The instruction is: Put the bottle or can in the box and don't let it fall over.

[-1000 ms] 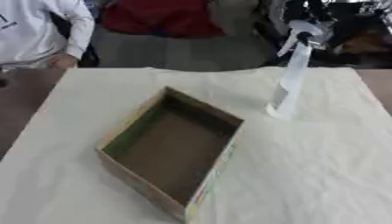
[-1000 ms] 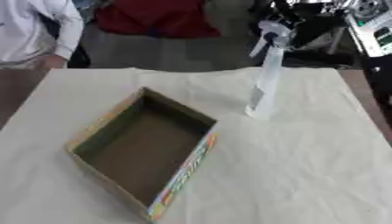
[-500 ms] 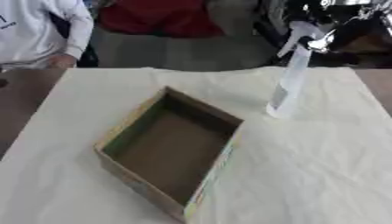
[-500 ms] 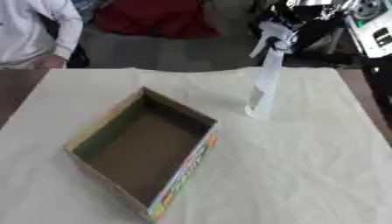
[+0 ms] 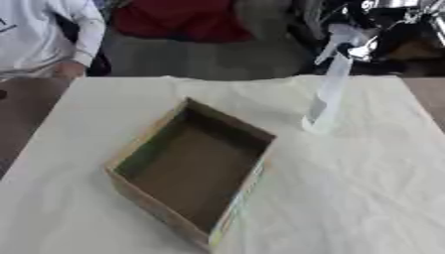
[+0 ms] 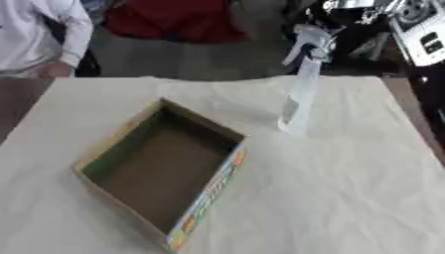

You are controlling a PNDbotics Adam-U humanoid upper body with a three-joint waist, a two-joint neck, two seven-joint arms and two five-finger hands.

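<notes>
Spray bottle [image 5: 329, 94] upright on cloth [image 5: 365, 188], beside open box [image 5: 191, 168]

Tall pale translucent plastic spray bottle [image 5: 328, 94], white trigger head. Beside bottle, open brown cardboard box [image 6: 165, 168]: green inner wall, brown floor, multicoloured printed outer side. Cream wrinkled tablecloth [image 5: 347, 188] under both.

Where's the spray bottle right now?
The spray bottle stands upright on the cloth-covered table, toward the far right, just beyond the open cardboard box.
</notes>
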